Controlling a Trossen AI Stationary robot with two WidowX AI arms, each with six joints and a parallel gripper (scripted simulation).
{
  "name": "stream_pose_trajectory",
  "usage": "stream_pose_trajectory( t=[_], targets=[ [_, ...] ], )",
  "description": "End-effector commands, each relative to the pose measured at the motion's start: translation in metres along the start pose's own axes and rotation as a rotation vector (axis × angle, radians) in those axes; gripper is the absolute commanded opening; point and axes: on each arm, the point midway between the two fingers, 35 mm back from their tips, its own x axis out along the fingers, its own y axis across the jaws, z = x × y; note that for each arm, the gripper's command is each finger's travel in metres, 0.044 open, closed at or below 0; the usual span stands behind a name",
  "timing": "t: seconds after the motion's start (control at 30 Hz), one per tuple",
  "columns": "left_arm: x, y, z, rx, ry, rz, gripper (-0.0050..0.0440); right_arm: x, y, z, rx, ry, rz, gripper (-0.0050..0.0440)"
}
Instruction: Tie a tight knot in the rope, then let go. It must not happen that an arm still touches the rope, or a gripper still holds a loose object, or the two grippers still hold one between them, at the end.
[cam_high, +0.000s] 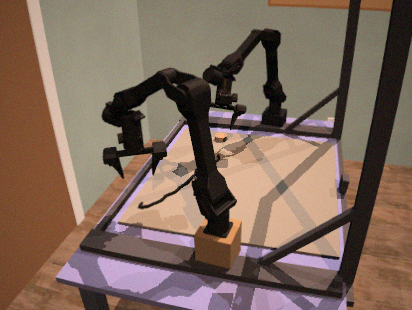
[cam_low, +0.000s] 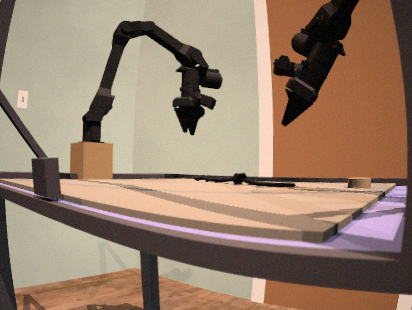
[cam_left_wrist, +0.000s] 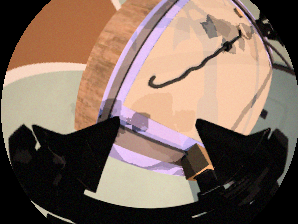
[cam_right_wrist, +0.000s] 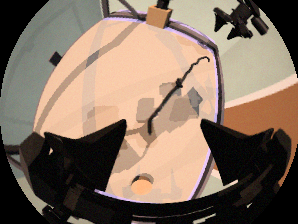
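The dark rope (cam_high: 167, 195) lies flat on the tan table top, running from a hooked end near the left edge toward the middle. It has a small knot (cam_low: 239, 177) partway along. It also shows in the left wrist view (cam_left_wrist: 193, 70) and the right wrist view (cam_right_wrist: 169, 99). My left gripper (cam_high: 136, 167) is open and empty, raised above the table's left edge, clear of the rope. It also shows in the exterior view (cam_low: 190, 120). My right gripper (cam_high: 227, 114) (cam_low: 295, 112) is open and empty, raised high above the far side of the table.
A low tan puck (cam_high: 220, 136) sits on the table near the right arm. It also shows in the right wrist view (cam_right_wrist: 141, 184). A dark frame with posts and diagonal braces (cam_high: 370, 150) rims the table. A small grey block (cam_low: 46, 177) stands on its edge.
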Motion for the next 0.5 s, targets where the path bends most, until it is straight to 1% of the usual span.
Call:
stream_pose_trajectory(
  t=[0.0,0.17,0.23,0.33,0.47],
  targets=[
    [-0.008,0.002,0.002,-0.004,-0.019,0.019,0.044,-0.013,-0.005,0.01,-0.01,-0.02,-0.022,0.044],
    [-0.009,0.001,0.002,-0.006,-0.019,0.019,0.044,-0.013,-0.005,0.01,-0.01,-0.02,-0.022,0.044],
    [-0.013,-0.005,0.003,-0.02,-0.019,0.019,0.044,-0.013,-0.005,0.01,-0.01,-0.02,-0.022,0.044],
    [-0.027,-0.027,0.002,-0.072,-0.019,0.019,0.044,-0.013,-0.005,0.01,-0.01,-0.02,-0.022,0.044],
    [-0.054,-0.072,-0.005,-0.182,-0.02,0.021,0.044,-0.013,-0.005,0.01,-0.01,-0.02,-0.022,0.044]
  ],
)
